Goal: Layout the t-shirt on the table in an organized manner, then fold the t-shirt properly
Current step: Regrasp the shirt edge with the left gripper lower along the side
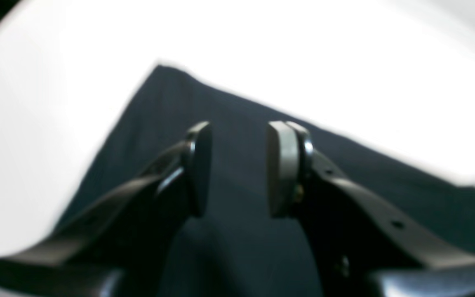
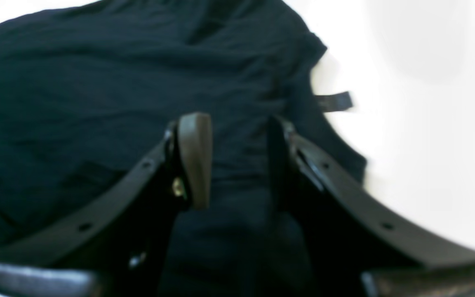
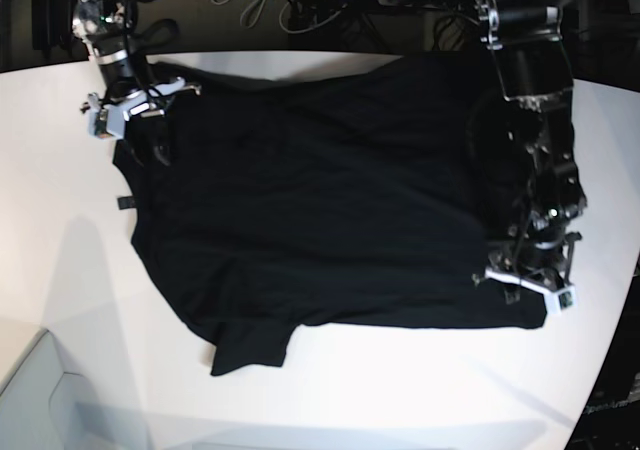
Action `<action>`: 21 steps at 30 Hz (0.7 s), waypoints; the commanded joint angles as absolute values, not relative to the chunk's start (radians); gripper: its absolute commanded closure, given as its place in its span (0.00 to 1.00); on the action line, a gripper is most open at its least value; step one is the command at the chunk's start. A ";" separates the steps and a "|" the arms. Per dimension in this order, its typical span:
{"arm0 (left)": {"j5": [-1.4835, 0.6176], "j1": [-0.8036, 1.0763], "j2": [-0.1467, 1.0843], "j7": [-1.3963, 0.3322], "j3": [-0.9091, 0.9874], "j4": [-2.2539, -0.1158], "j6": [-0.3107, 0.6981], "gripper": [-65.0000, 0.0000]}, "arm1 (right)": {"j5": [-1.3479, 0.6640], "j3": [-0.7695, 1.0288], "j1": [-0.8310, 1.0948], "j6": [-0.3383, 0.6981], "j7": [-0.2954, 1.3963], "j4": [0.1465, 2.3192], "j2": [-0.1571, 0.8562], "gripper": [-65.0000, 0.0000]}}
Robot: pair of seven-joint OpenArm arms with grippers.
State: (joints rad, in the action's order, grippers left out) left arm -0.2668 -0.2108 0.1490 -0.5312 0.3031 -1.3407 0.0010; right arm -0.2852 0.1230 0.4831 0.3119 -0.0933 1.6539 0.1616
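1. Base view: the t-shirt (image 3: 330, 200) lies spread across the middle of the table (image 3: 60, 270), mostly flat, with one sleeve jutting toward the lower left of the frame and a small dark tag (image 3: 123, 203) lying on the white surface at the shirt's left edge.
2. The right gripper (image 3: 150, 135) sits at the upper left of the frame over the shirt's edge; the left gripper (image 3: 525, 270) sits at the lower right, over the shirt's corner.
3. In the right wrist view the right gripper (image 2: 237, 161) has its jaws parted, with cloth (image 2: 97, 103) visible through the gap and nothing pinched. The tag (image 2: 334, 101) shows to the right of it.
4. In the left wrist view the left gripper (image 1: 237, 165) is likewise parted and empty, over flat dark fabric (image 1: 237, 123) near a straight hem.
5. The step in hand looks like smoothing the layout. To do it well, each gripper should pinch only the edge layer near a corner and pull outward evenly, so the wrinkles near the upper left flatten without dragging the whole shirt.
6. Hard to make out: both wrist views are blurred, the black cloth hides its folds and seams, and the left arm covers the shirt's right edge, so whether the fingertips touch the cloth cannot be told.
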 commanded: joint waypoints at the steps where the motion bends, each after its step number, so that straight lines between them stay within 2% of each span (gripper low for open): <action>1: -0.262 -0.213 0.154 -0.498 0.305 -1.345 -0.004 0.66 | -0.291 0.117 0.479 0.315 -0.120 1.662 0.171 0.63; 5: -0.262 -0.159 0.154 -0.421 0.303 -1.237 -0.001 0.66 | -0.291 0.077 0.440 0.315 -0.111 1.613 0.176 0.63; 11: -0.260 -0.159 0.168 -0.335 0.303 -1.079 0.001 0.66 | -0.291 0.071 0.352 0.317 0.013 1.524 0.174 0.63; 21: -0.260 -0.160 0.189 -0.321 0.303 -1.043 0.001 0.66 | -0.291 0.071 0.300 0.317 0.016 1.414 0.174 0.66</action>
